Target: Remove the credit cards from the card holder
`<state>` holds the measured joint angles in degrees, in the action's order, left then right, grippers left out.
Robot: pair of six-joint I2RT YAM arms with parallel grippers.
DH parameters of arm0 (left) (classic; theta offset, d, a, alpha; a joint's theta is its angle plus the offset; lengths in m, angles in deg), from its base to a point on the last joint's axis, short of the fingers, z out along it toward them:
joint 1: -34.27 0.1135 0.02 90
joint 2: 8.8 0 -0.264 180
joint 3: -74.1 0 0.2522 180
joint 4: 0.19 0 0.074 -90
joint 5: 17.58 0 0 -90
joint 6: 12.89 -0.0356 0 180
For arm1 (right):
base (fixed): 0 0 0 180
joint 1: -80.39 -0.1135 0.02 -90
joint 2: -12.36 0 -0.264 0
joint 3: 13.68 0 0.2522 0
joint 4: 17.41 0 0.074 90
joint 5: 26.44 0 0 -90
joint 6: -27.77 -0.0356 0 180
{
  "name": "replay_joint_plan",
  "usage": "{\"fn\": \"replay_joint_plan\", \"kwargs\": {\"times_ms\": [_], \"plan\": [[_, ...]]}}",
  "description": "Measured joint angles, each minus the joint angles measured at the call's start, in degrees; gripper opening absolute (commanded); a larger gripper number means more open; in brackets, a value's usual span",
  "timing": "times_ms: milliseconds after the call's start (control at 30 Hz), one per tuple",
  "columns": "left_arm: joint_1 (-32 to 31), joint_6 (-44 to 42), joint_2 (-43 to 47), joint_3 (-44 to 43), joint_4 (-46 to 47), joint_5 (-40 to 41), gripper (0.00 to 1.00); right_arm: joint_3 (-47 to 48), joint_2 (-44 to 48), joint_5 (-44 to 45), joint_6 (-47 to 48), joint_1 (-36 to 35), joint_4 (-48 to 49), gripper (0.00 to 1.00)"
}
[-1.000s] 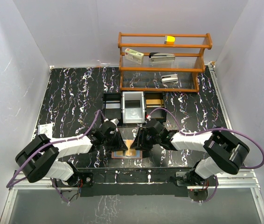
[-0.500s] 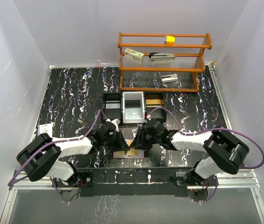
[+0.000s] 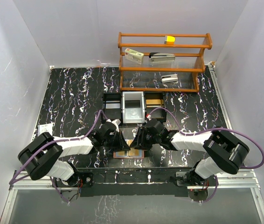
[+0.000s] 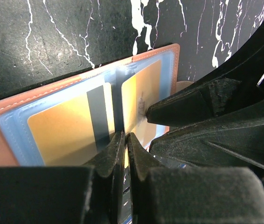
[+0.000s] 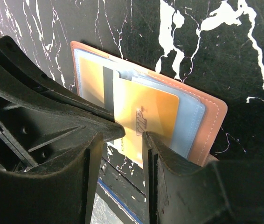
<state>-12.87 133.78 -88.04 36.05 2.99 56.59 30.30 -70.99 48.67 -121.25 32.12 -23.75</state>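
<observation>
Both grippers have stayed close to each other since a second ago. The left gripper [image 3: 122, 141] has slid toward 3 o'clock, and the orange strip that showed between the two tips is now almost covered.

The holder [image 3: 124, 155] lies open and flat on the table [image 3: 76, 93] at 6 o'clock, near the arm bases. The tray [image 3: 133, 107] is at its 12 o'clock and the rack [image 3: 164, 46] is farther back.

In the left wrist view, the holder's [image 4: 6, 135] pale-blue sleeves hold yellow cards. One card with a dark stripe [image 4: 62, 135] sits at 9 o'clock of the fold and another [image 4: 143, 88] at 3 o'clock. The left gripper's [image 4: 125, 136] jaws are pressed together right at the fold. A thin yellow sliver shows between them, but I cannot tell whether it is a card being pinched. One right finger [image 4: 178, 107] touches the 3 o'clock card.

In the right wrist view, a yellow card [image 5: 153, 114] lies over the sleeve. It is partly out of its pocket, and its near end reaches into the gap of the right gripper [image 5: 131, 137]. Those jaws stand apart and visibly clamp nothing. The holder's [image 5: 216, 114] salmon edge shows at 3 o'clock.
</observation>
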Motion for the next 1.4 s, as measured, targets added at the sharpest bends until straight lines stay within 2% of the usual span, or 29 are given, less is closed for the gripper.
{"fn": "replay_joint_plan", "kwargs": {"times_ms": [500,733,967,1167,1400], "plan": [[-0.13,0.44,-0.20,0.00,0.28,-0.17,0.02,-0.02,0.33,0.55,-0.26,0.02,-0.35,0.38],[-0.50,0.63,2.29,-0.07,-1.20,0.37,0.02,-0.02,3.04,4.98,0.33,0.02,-4.85,0.39],[-0.70,0.87,3.32,-1.49,-5.84,1.95,0.02,-0.02,2.95,5.68,0.42,0.02,-5.51,0.39],[-0.72,0.50,7.63,-2.08,-11.41,4.15,0.00,0.00,2.73,5.66,0.39,0.02,-5.27,0.38],[-0.72,-0.66,11.08,-2.08,-13.42,4.70,0.00,0.00,2.73,5.53,0.46,0.04,-5.14,0.40]]}}
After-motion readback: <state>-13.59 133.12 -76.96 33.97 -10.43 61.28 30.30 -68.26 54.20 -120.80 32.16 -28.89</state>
